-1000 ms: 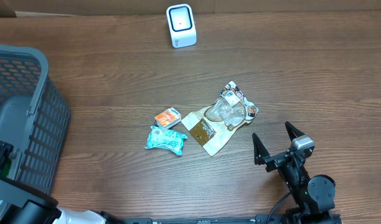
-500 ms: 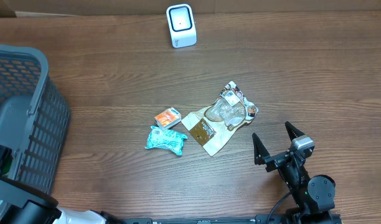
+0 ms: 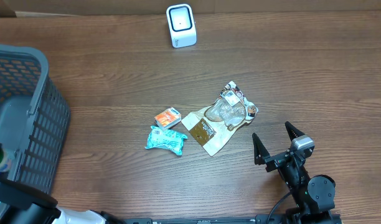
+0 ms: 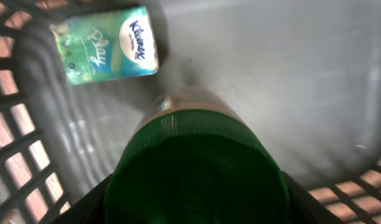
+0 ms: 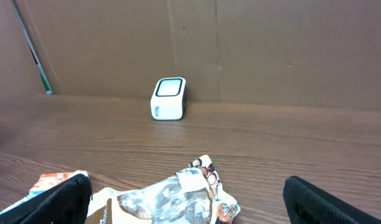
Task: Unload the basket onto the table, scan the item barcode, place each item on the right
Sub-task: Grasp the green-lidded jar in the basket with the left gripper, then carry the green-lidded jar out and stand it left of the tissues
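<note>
Progress: early, with nothing at the scanner (image 3: 181, 25) yet. From overhead, found that white scanner at the far middle of the table (image 3: 315, 68), a grey basket (image 3: 50, 118) at the left edge and, near the middle, an orange box (image 3: 167, 117), a teal packet (image 3: 166, 140) and a clear snack bag (image 3: 220, 118) lying close together. Found the right gripper (image 3: 276, 142) at the near right, near the snack bag but apart from it, jaws spread wide and holding nothing. From the left wrist, looked down into the basket: saw a bottle (image 4: 193, 155) with a dark green cap filling the near part of the view, and a tissue pack (image 4: 106, 43) flat on the floor beyond it. Saw the left gripper (image 4: 195, 205) with dark fingers (image 4: 94, 208) against either side of the cap, jaws partly closed around the bottle. From the right wrist, saw the scanner across bare wood, snack bag low in front, wide fingers at both lower corners. Judged done: the grasp, at most. Judged left: lifting the bottle out, carrying it far and right to the scanner, and turning its barcode, seen in no view, toward the window.
</note>
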Tool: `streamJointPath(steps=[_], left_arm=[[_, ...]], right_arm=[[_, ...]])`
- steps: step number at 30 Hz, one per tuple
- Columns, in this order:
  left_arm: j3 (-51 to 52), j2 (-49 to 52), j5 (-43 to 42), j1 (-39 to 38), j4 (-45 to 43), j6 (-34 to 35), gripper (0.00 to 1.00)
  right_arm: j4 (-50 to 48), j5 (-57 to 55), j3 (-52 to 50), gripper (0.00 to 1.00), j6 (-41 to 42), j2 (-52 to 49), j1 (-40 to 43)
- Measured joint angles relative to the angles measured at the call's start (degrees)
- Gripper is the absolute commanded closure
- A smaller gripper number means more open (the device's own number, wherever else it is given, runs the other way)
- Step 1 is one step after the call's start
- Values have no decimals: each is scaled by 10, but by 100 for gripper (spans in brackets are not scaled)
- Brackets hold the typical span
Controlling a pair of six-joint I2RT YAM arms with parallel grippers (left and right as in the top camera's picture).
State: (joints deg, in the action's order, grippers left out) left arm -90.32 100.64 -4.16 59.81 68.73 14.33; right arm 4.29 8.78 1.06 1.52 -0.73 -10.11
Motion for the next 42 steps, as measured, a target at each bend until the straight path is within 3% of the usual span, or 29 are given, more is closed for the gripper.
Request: streamJointPath(steps=[11,19,25,30,37,42], left_arm=[[-191,0,-122,-6,99,-2,56],[-323,-57,-232,-88,95,1,55],[-373,-136,-266,-220,97,5,55],[-376,-170,-264,-380,139,5,55],[-367,-155,-160,-578,223,3,55],[-321,-129,-91,-657,244,3,55]], right_arm=[[0,0,0,0,0,0,0],[0,0,0,0,0,0,0],[0,0,0,0,0,0,0],[0,0,0,0,0,0,0],[0,0,0,0,0,0,0],[0,0,0,0,0,0,0]])
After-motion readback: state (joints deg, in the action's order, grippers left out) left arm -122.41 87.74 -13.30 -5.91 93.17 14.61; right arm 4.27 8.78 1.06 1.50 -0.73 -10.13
